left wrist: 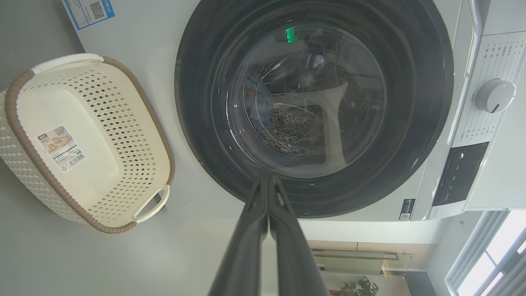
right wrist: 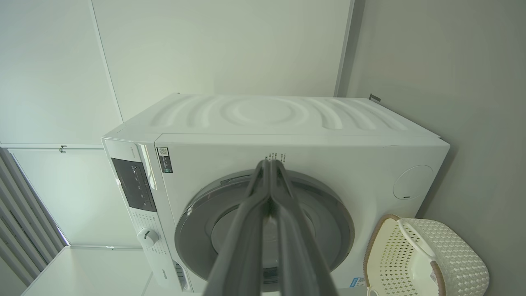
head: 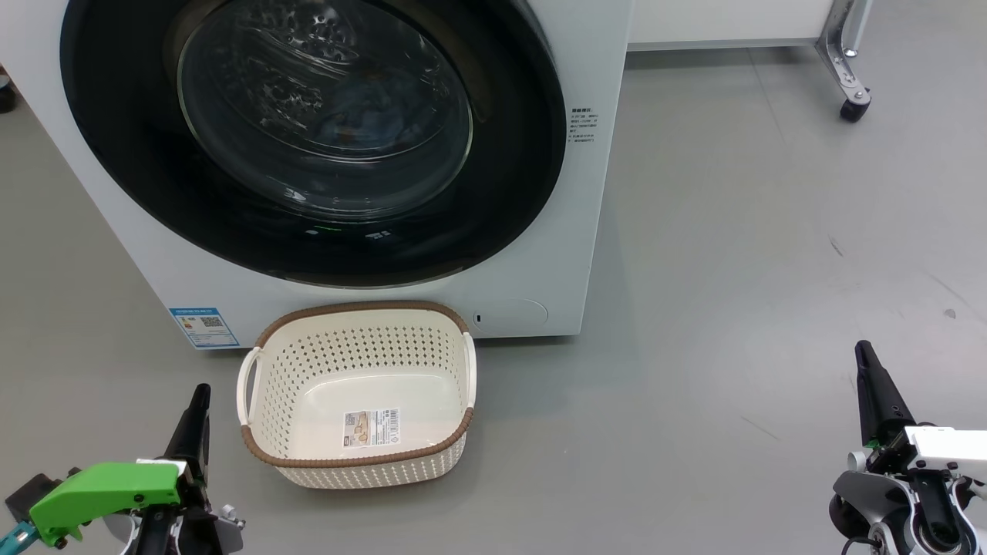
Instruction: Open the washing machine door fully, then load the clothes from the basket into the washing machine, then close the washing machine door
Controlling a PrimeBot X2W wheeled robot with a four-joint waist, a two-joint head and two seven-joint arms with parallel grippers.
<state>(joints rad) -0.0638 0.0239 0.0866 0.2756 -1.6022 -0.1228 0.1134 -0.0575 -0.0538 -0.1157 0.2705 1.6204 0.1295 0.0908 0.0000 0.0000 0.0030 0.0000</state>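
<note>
Two grippers: the left gripper [head: 200, 395] has its fingers pressed together on nothing, and so does the right gripper [head: 864, 353]. One basket [head: 362, 469] stands just ahead and to the right of the left gripper, well apart from the right one. It has two white handles [head: 247, 378] and one label sticker [head: 371, 426] on its bare bottom. Just beyond it is one washing machine [head: 601, 193], its single washing machine door [head: 532, 154] closed flush. A bluish shape [head: 370, 108] behind the glass is too dim to identify. The left wrist view adds a dial [left wrist: 495, 95] and a dark panel [left wrist: 460, 172]. The right wrist view adds the machine's ribbed top [right wrist: 267, 113], and the head view a caster [head: 854, 108].
</note>
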